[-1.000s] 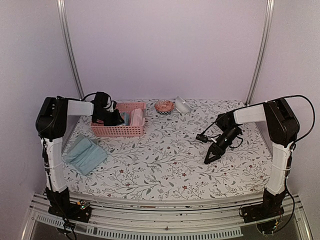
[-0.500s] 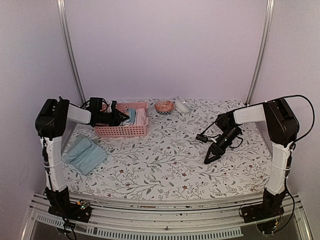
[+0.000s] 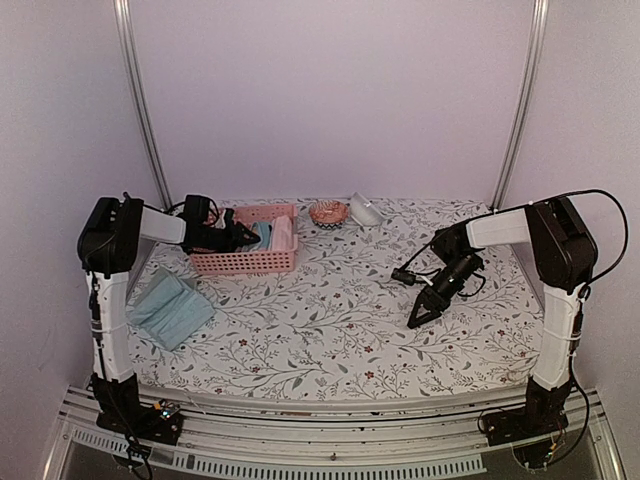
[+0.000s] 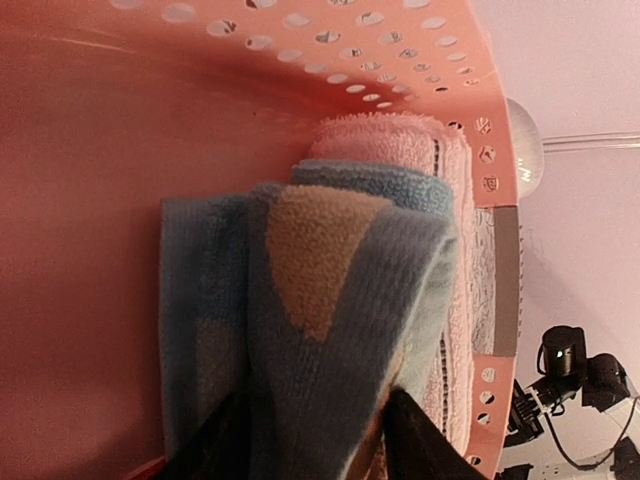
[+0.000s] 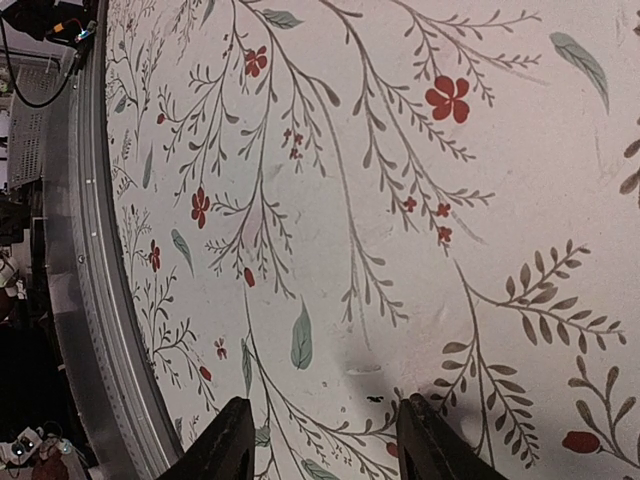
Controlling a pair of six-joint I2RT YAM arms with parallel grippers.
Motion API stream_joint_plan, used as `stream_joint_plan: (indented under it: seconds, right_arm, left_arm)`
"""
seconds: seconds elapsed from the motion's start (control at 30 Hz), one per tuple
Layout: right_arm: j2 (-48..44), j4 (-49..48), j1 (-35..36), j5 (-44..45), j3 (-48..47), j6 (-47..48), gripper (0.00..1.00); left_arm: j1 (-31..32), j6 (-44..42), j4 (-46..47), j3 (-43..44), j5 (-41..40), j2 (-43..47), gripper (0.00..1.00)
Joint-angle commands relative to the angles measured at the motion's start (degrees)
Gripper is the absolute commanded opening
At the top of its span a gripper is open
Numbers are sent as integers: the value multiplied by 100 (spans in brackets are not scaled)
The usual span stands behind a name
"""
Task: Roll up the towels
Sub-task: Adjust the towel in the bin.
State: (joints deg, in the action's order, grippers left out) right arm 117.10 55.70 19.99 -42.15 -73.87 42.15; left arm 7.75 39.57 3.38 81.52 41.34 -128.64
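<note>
One blue towel (image 4: 335, 330), straddled by left gripper (image 4: 318, 445)

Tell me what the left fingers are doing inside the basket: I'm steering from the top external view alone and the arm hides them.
Observer: Left wrist view shows the left gripper straddling the blue towel with orange motifs; gripping or not, I can't tell.
Operator: Is the pink towel touching it?
Observer: Yes, the pink towel lies right against it inside the basket.
Operator: And the right gripper?
Observer: The right gripper is open over the flowered tablecloth, nothing between its fingers.
</note>
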Motion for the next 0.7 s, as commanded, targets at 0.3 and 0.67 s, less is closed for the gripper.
stream_joint_plan:
  seconds: [0.3, 0.67]
  right_arm:
    - [169, 24, 40, 137, -36, 48, 50]
    - [14, 20, 51, 149, -93, -15, 51]
  left_arm:
    - [53, -613, -1371, 247, -1086, 652, 81]
    - [94, -909, -1977, 316, -1861, 1106, 98]
